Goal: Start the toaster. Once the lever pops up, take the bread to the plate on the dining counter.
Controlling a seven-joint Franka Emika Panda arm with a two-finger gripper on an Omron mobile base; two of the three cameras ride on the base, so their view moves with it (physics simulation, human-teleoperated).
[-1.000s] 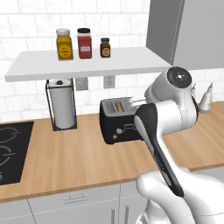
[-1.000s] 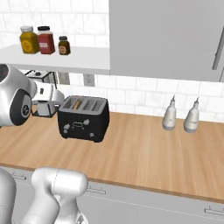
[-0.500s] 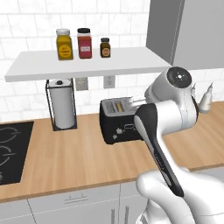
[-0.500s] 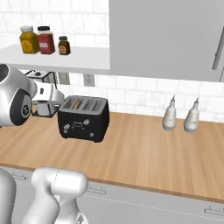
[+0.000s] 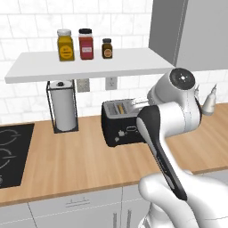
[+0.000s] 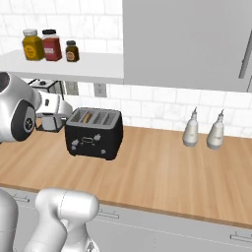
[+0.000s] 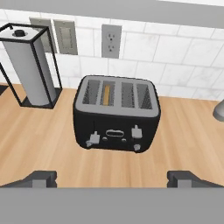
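The light-wood desk (image 5: 80, 160) carries the black toaster (image 7: 116, 114) near its back, by the tiled wall. Left of the toaster a paper-towel roll in a black wire holder (image 7: 30, 65) stands on the desk; farther left a black cooktop (image 5: 13, 153) sits in it. Well right of the toaster stand two pale bottles (image 6: 203, 129). Above the toaster a white shelf (image 5: 89, 64) bears three jars (image 5: 84, 44)

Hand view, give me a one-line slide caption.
Open jaws face a black boxy toaster holding a golden-brown bread slice in one slot, on a light-wood counter beside a wire-framed paper towel roll.
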